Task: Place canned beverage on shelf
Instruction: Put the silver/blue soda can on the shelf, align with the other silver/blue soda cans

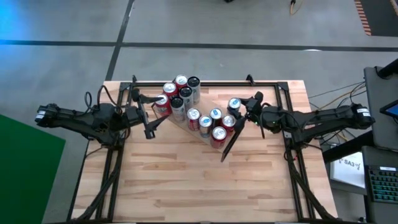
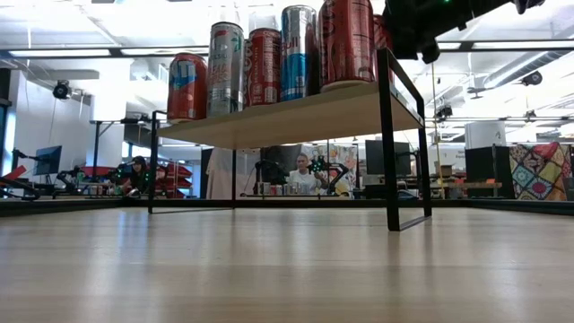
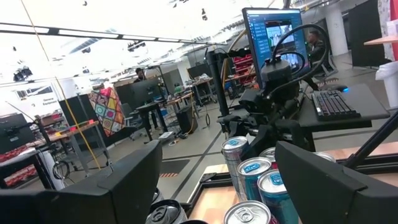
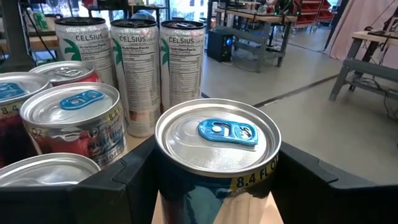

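Butcher-block tabletop [image 1: 205, 180] lies bare in its near half, seen from above, and the low view looks across it to the shelf [image 2: 296, 112], which stands on thin black frames and carries all the cans.

At the right end of the shelf the right gripper [image 4: 214, 177] is part open around a blue canned beverage [image 4: 216, 140] with a blue tab; its two fingers sit at both sides of the can, just below the rim. The can is upright and appears to rest on the plank beside other blue and red cans [image 1: 208, 123]. Closing the fingers on it seems to be the next step for this can.

Farther along, at the left end of the shelf, the left gripper [image 1: 144, 112] hovers with its fingers spread and nothing between them, near a cluster of red, white and black cans [image 1: 180, 92].

Beyond the tabletop a workshop with desks and monitors is visible, and people sit there.
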`<state>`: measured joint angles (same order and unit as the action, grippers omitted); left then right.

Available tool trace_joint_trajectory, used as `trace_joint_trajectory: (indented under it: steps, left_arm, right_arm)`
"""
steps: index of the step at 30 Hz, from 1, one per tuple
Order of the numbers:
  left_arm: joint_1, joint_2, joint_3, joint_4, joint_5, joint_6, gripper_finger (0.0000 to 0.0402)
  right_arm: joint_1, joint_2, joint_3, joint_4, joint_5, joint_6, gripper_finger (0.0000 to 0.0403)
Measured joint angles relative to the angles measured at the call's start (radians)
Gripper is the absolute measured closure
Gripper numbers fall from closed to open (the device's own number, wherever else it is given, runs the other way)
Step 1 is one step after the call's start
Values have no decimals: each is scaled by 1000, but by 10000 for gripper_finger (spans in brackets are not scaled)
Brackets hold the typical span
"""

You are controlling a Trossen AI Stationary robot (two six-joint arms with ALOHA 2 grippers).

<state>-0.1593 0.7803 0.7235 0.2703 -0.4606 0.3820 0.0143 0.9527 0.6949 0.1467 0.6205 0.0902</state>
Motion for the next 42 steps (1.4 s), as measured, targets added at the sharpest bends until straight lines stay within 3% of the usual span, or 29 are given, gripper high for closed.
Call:
trace_joint_trajectory:
  steps: [14,26,42]
  left_arm:
    - [0,0,0,0,0,2,104]
    - [0,0,0,0,0,7,104]
    - [0,2,0,-1,0,6,104]
  right_arm:
    - [0,7,0,-13,0,30,164]
    - [0,6,0,-29,-19,53,110]
    - [0,-21,43,-37,-19,16,106]
